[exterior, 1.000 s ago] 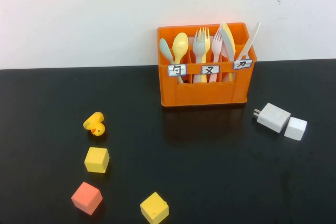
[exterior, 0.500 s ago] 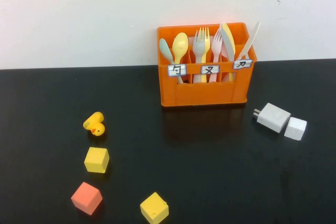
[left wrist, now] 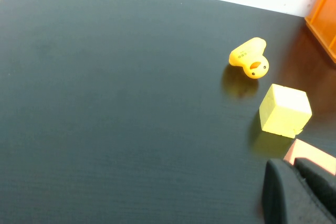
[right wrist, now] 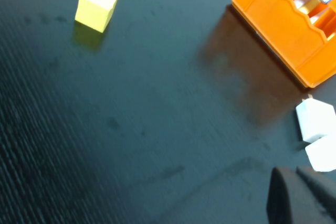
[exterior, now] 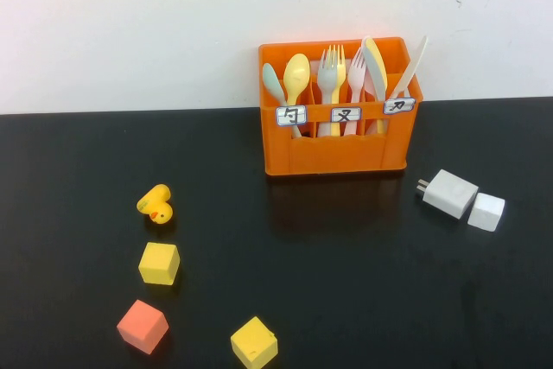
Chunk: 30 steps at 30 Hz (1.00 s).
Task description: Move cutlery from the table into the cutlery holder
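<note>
The orange cutlery holder (exterior: 337, 151) stands at the back of the black table (exterior: 346, 283), labels facing me. A pale grey fork (exterior: 327, 71) stands in its middle compartment among yellow and pink forks. A pale grey knife (exterior: 371, 60) stands in the right compartment beside a yellow and a white knife. No cutlery lies on the table. Neither gripper shows in the high view. My left gripper (left wrist: 291, 165) is shut and empty, low near the pink block (left wrist: 312, 156). My right gripper (right wrist: 294, 171) is shut and empty, near the white charger (right wrist: 315, 119). The holder also shows in the right wrist view (right wrist: 286, 24).
A yellow duck (exterior: 155, 205), two yellow blocks (exterior: 160, 263) (exterior: 254, 342) and a pink block (exterior: 143, 326) sit at the front left. A white charger (exterior: 449, 192) and a white cube (exterior: 486, 212) lie right of the holder. A white wall stands behind.
</note>
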Each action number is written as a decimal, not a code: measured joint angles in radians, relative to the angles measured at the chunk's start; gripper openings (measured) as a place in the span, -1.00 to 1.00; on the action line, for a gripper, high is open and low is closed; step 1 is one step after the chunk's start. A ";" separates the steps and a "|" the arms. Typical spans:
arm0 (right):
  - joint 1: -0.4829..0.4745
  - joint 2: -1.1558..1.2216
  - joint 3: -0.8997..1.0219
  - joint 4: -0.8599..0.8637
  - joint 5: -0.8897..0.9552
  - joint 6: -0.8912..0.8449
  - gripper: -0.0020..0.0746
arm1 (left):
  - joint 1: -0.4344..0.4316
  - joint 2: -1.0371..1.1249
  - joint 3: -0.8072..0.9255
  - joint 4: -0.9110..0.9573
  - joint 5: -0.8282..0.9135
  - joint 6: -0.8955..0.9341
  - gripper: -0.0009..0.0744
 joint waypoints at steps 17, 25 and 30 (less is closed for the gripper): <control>-0.301 -0.225 0.085 0.053 -0.085 -0.012 -0.95 | 0.000 0.000 0.000 0.000 0.000 0.000 -0.98; -0.574 -0.296 0.221 0.254 -0.142 -0.010 -0.95 | 0.000 0.000 0.000 0.000 0.000 0.000 -0.98; -0.624 -0.301 0.227 0.249 -0.172 -0.022 -0.95 | 0.000 0.000 0.000 0.000 0.000 0.000 -0.98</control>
